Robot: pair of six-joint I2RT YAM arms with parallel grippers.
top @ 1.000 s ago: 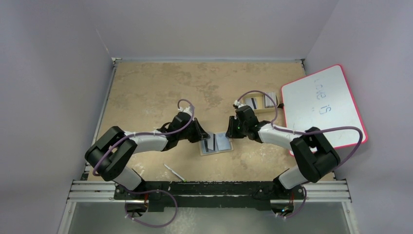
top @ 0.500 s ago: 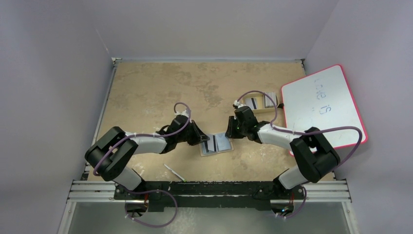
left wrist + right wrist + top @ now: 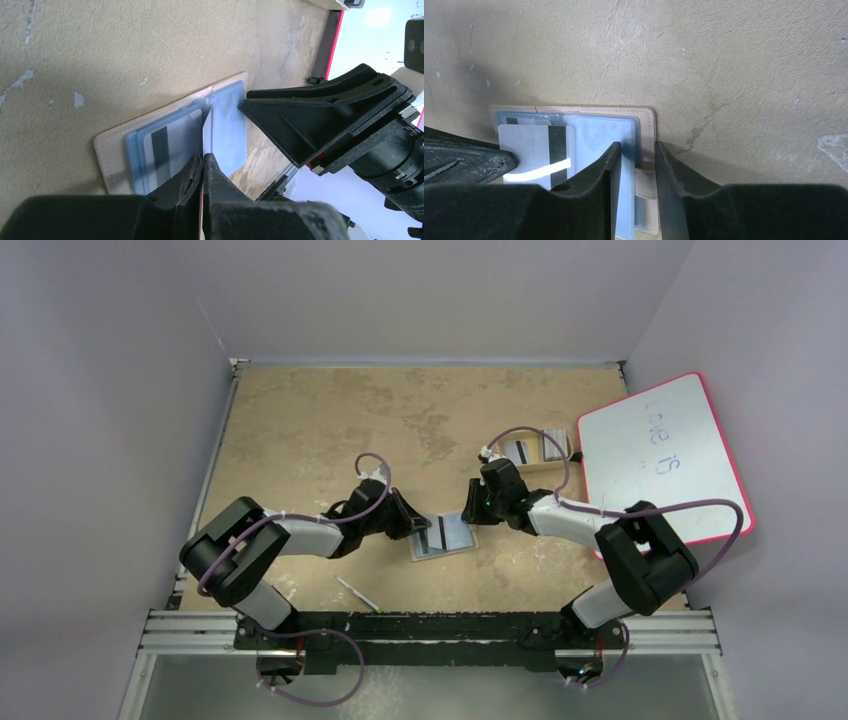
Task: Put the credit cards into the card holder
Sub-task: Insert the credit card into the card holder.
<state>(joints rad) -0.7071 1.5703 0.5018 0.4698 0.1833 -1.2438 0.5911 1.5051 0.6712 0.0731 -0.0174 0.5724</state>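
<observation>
Table (image 3: 300, 420): tan, scuffed
Card holder (image 3: 445, 535): lying open flat
Left gripper (image 3: 204, 158): pinching a credit card (image 3: 208, 131) edge-up over it
Right gripper (image 3: 638, 148): jaws parted at its right edge, grip unclear tbh

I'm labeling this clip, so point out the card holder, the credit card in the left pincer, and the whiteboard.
card holder (image 3: 599, 132): right wrist view, blue-grey inner pocket.
credit card (image 3: 207, 135): left wrist view, its thin pale edge.
whiteboard (image 3: 660, 455): top external view, white writing surface.
</observation>
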